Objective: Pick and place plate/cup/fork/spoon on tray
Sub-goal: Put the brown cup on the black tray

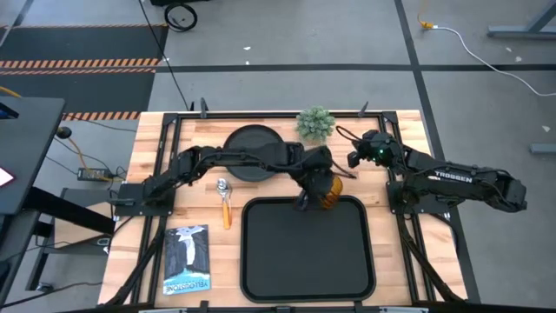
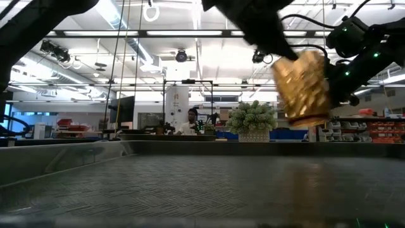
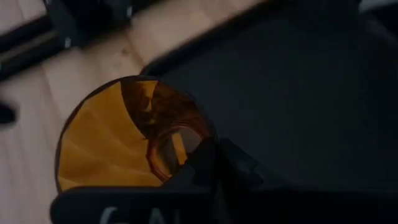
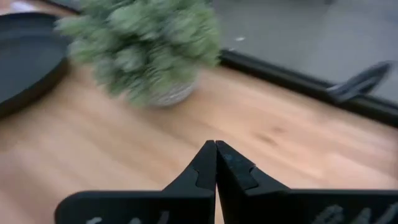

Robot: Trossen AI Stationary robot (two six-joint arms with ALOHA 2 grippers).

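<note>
Overhead, left pincer (image 1: pixel 314 193) clamps cup (image 1: pixel 324 189) tilted, airborne above tray (image 1: pixel 306 287) far rim.

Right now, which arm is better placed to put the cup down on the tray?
The left. Its gripper already holds the cup raised over the tray's far edge. The right gripper sits shut beside the plant, holding nothing.

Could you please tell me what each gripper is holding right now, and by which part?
The left gripper holds the amber cup by its rim, above the tray. The right gripper is shut and empty.
</note>
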